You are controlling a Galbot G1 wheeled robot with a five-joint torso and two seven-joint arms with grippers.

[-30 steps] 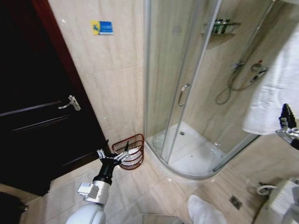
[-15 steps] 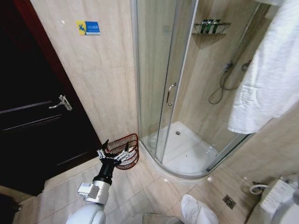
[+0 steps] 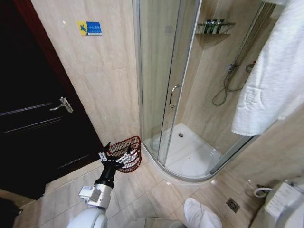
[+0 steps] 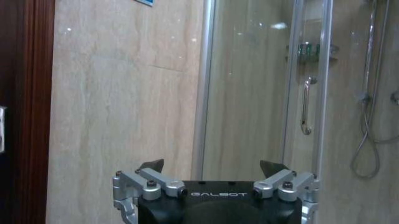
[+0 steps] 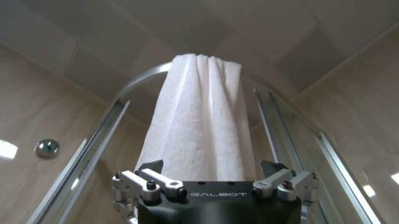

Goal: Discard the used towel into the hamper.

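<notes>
Right gripper moved up and sideways; wire hamper [image 3: 127, 152], draped towel [image 3: 274, 80].

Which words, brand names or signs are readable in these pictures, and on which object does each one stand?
"GALBOT": on the body of the left gripper, in white letters, left wrist view.
"GALBOT": on the body of the right gripper, in white letters, right wrist view.
Blue and yellow wall sign: it carries white characters and a pictogram, too small to read.
Bottles on the shower shelf: any labels are too small to read.
</notes>
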